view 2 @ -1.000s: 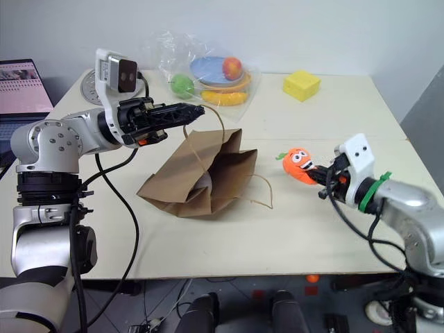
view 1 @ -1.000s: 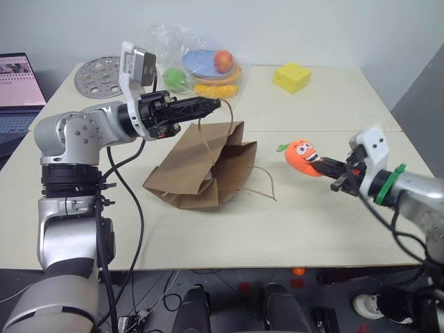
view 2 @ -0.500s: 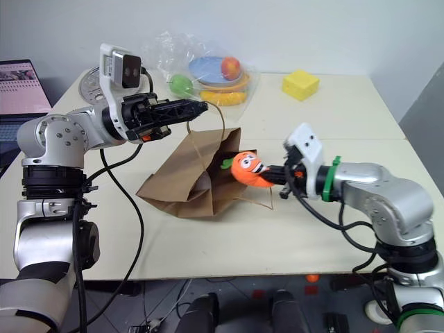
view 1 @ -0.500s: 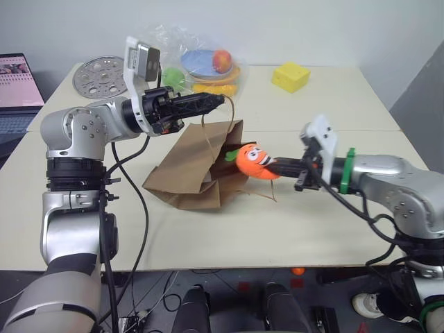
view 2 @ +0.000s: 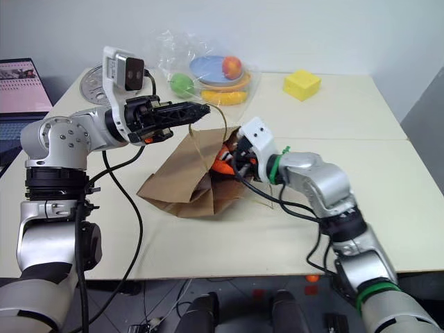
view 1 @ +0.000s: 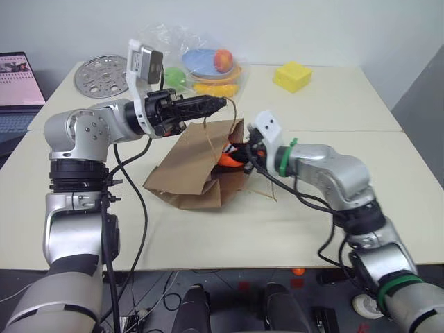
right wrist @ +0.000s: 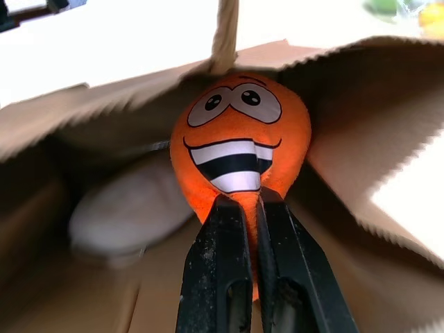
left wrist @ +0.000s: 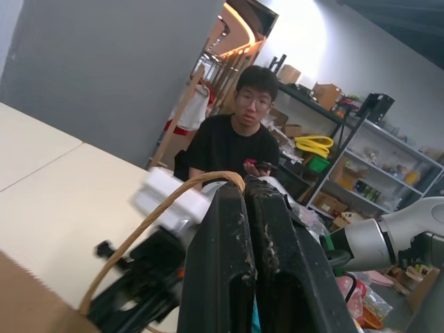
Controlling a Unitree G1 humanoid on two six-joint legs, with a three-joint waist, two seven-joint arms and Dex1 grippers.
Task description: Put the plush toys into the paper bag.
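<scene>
Now: carrot at the bag mouth, not yet released

Right gripper (right wrist: 239,208) has swung in from the table's right side over the last second and now has the carrot plush (right wrist: 239,139) pushed into the mouth of the paper bag (view 1: 187,173). Its fingers are pinched tight on the carrot's narrow tip. Left gripper (view 1: 220,103) hasn't moved; it's clamped on one bag handle (left wrist: 156,218), lifting it so the mouth gapes toward the right arm. The white egg plush (right wrist: 128,211) lies inside the bag, just beside the carrot. Judgement: task is almost done; what's left is letting go of the carrot and pulling the arm out. Risk: carrot sits near the lip, so it could drag back out on retreat.
</scene>
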